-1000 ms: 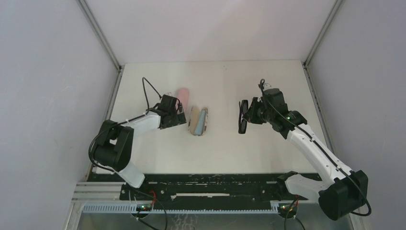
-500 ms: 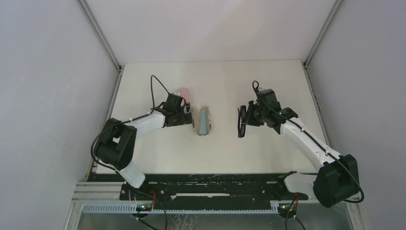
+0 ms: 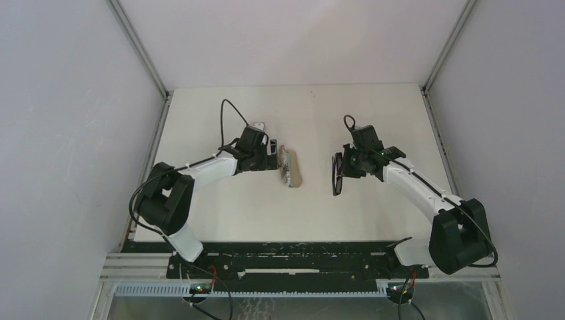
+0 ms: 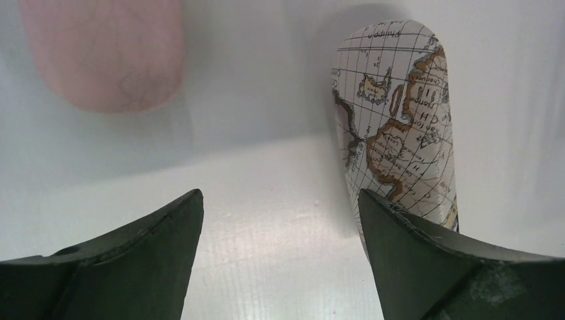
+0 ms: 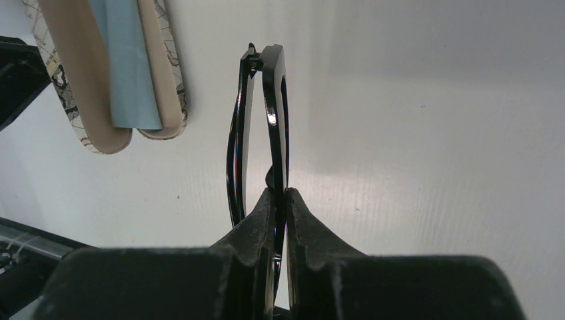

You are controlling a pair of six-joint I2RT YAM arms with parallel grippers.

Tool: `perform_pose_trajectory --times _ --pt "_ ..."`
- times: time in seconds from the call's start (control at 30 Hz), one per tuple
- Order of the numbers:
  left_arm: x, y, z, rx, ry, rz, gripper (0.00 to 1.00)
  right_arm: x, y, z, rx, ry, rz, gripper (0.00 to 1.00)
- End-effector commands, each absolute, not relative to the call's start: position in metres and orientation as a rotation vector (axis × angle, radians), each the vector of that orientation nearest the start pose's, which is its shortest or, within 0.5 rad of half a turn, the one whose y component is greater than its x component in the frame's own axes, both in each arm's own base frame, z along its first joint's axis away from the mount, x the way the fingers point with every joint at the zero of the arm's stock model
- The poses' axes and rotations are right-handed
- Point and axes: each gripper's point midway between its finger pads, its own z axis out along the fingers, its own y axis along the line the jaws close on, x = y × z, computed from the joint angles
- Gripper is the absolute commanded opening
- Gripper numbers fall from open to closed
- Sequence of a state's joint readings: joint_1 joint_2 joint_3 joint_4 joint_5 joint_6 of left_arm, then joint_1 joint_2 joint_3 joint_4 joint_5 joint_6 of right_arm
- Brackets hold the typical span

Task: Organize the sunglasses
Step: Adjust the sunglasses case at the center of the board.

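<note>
**A:** How will the sunglasses (image 5: 273, 120) handle?

**B:** Light, I'd judge, and fragile. They have a thin black frame, dark lenses, and slim temple arms folded behind. The lenses look slippery and easy to mark, so the frame's edge is the place to grip, not the glass or the temples.

**A:** Where are they?

**B:** They are pinched in the right pincer (image 5: 280, 195). Its fingers are pressed together on the front frame, seemingly near the bridge. The glasses stick out straight ahead of the fingertips, seen edge-on, and appear to be held off the desk (image 3: 233, 213).

**A:** And the left pincer (image 4: 280, 200)?

**B:** It is spread wide and holds nothing. A map-printed case (image 4: 400, 133) sits just ahead of its right finger, though I cannot tell whether they touch. A pink case (image 4: 106, 53) lies farther ahead, to its left.

**A:** How does the map case look from the right side?

**B:** It is ahead and to the left of the right pincer. It is open, showing a pale lining with a light-blue cloth (image 5: 126, 60) inside.
</note>
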State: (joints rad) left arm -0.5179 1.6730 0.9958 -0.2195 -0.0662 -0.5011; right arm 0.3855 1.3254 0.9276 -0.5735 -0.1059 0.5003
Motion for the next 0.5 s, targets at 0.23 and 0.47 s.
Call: perform_pose_trajectory --times 0.23,0.47 --pt "0.365 -0.237 0.079 0.087 2.433 -0.405 0.9 0.281 0.132 0.084 0.039 2.689 0.242 0.01" --pt "0.367 -0.235 0.074 0.063 2.451 -0.375 0.9 0.284 0.102 0.078 0.001 2.738 -0.103 0.06"
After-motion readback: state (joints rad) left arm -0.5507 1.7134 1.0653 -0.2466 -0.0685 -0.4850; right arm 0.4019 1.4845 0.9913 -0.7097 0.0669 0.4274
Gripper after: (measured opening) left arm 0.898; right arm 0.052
